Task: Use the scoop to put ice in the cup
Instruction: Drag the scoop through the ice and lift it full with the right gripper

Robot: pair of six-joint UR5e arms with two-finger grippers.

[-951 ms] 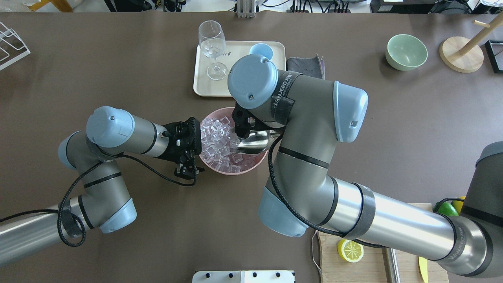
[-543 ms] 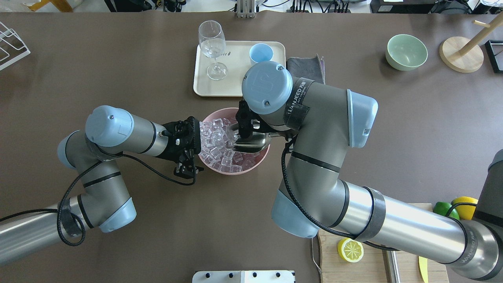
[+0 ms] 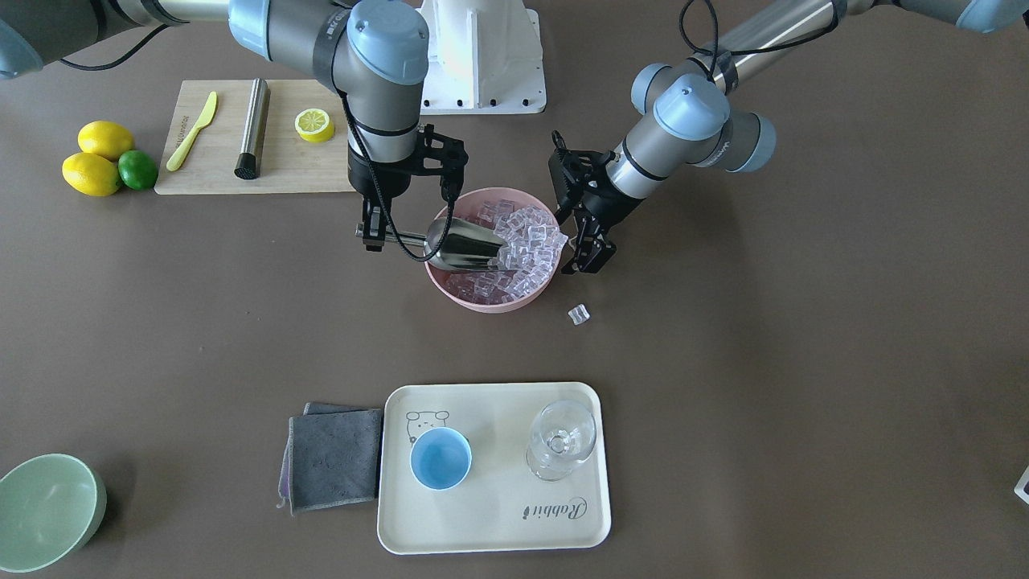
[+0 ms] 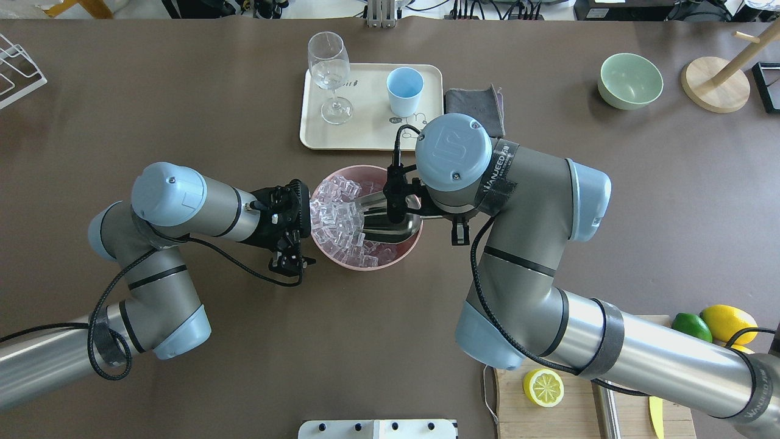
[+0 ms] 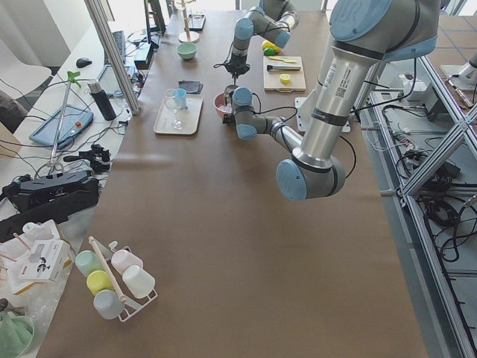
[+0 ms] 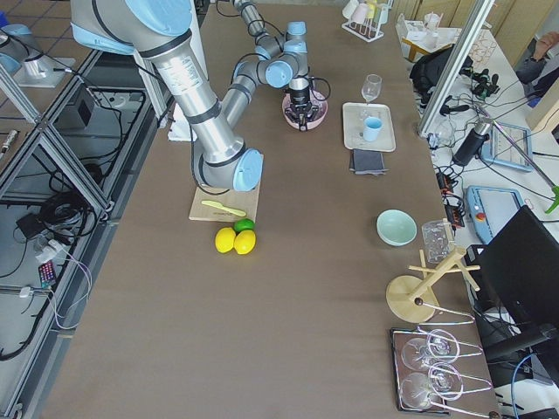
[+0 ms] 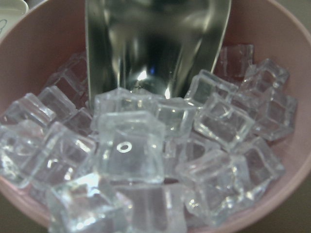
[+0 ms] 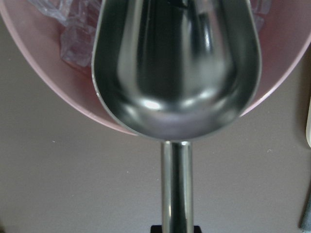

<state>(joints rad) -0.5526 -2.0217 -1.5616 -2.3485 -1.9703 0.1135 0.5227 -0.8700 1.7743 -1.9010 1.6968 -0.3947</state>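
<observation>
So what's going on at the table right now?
The right gripper is shut on the tubular handle of the shiny steel scoop, whose trough sits in the pink bowl of clear ice cubes and looks empty. The left gripper hangs beside the bowl's rim; it is wide open and holds nothing. The small light-blue cup stands empty on the cream tray. One stray cube lies on the table.

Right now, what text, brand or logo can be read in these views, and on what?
"Rabbit", in script: on the cream tray.
"WANJEED": on a dark band round the right arm.
"UR" logo: on that arm's blue joint cap.
White sticker on the left arm, exterior left view: too small to read.
</observation>
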